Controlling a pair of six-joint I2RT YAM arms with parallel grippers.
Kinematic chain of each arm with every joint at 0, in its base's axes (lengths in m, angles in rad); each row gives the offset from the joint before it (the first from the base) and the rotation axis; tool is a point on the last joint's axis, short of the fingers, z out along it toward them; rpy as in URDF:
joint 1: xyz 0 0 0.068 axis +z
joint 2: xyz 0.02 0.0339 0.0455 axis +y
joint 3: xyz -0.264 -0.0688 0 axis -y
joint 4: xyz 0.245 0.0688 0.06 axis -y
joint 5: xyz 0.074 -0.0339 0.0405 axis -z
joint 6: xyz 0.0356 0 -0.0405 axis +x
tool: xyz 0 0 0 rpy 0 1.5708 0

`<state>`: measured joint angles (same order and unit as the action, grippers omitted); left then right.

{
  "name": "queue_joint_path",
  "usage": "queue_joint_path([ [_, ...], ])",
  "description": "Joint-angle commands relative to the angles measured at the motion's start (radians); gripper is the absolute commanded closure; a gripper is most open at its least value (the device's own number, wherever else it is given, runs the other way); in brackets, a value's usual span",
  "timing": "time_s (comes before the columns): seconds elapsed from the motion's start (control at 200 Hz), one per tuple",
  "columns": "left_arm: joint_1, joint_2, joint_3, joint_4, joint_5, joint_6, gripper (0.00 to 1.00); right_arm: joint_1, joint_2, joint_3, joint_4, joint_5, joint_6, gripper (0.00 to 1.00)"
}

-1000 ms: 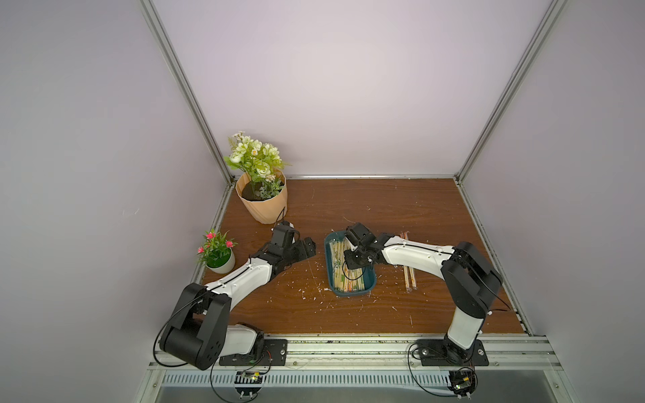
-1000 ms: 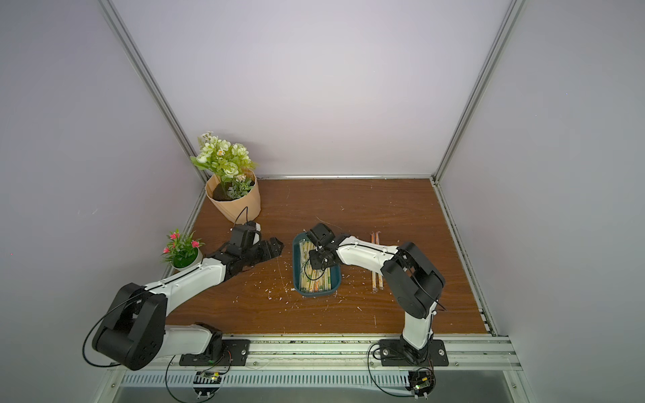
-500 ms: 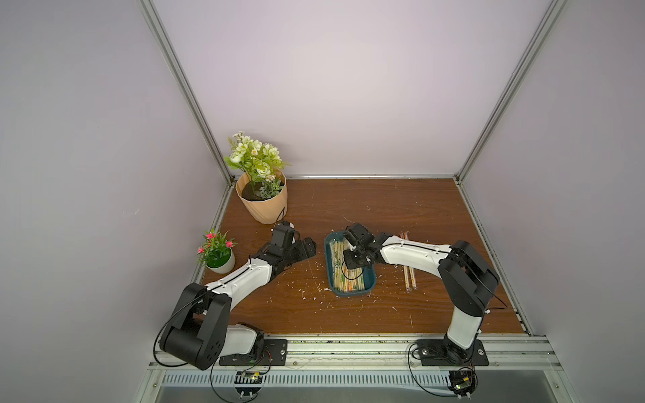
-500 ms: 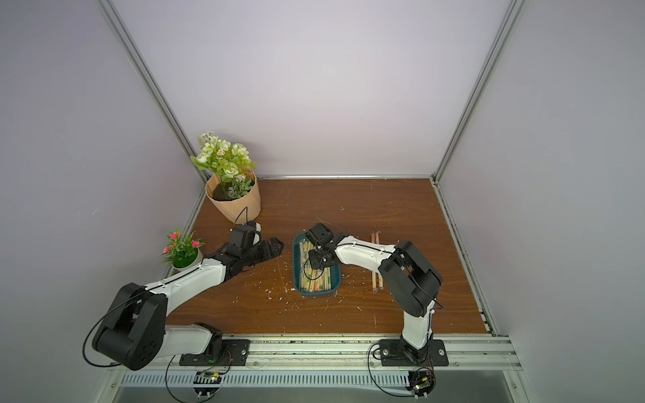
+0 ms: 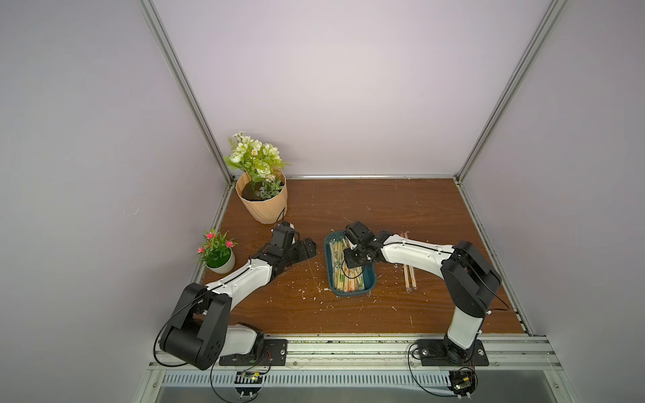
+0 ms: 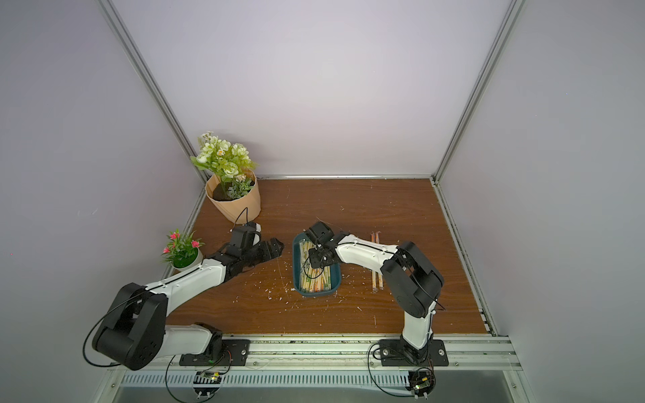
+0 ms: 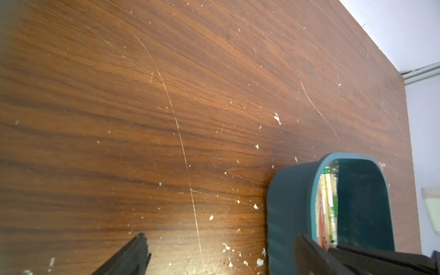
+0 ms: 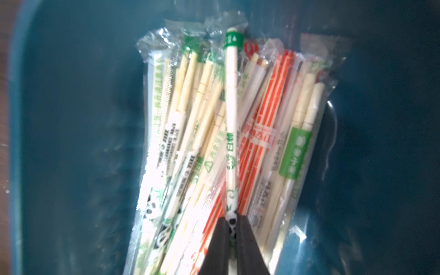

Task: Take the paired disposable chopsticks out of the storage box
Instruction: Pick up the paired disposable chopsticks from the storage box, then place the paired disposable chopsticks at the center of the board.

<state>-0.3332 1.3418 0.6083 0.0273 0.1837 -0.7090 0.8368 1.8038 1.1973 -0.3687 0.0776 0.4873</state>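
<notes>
The storage box (image 5: 328, 268) is a dark teal tray at the table's middle, seen in both top views, its rim (image 6: 296, 268). The paired disposable chopsticks (image 5: 349, 284) fill it in clear printed sleeves. My right gripper (image 8: 231, 217) reaches down into the box and is shut on one pair with green print and a panda end (image 8: 231, 107), which lies over the pile. From above its wrist (image 5: 359, 251) hides the fingers. My left gripper (image 7: 221, 237) hovers open above the table just left of the box wall (image 7: 288, 209), holding nothing.
Two sleeved pairs (image 5: 408, 265) lie on the table right of the box. A peach flower pot (image 5: 261, 206) stands at the back left and a small white pot with pink flowers (image 5: 218, 260) at the left edge. White scraps litter the wood.
My right gripper's jaws have closed onto the green-printed pair in the box. The left arm has not moved.
</notes>
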Motion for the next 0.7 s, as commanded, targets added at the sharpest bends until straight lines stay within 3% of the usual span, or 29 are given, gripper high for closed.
queue_joint_path([
  [0.0,0.011,-0.013,0.011,-0.007,0.014,0.013,0.02,-0.001,-0.075,0.045,-0.041,0.036,-0.010,0.90],
  [0.41,0.008,-0.041,0.038,-0.027,0.037,0.010,0.02,-0.140,-0.258,0.007,-0.012,-0.058,-0.002,0.90],
  [0.696,-0.055,-0.005,0.097,-0.042,0.018,0.008,0.02,-0.293,-0.387,-0.115,-0.052,0.036,-0.086,0.89],
])
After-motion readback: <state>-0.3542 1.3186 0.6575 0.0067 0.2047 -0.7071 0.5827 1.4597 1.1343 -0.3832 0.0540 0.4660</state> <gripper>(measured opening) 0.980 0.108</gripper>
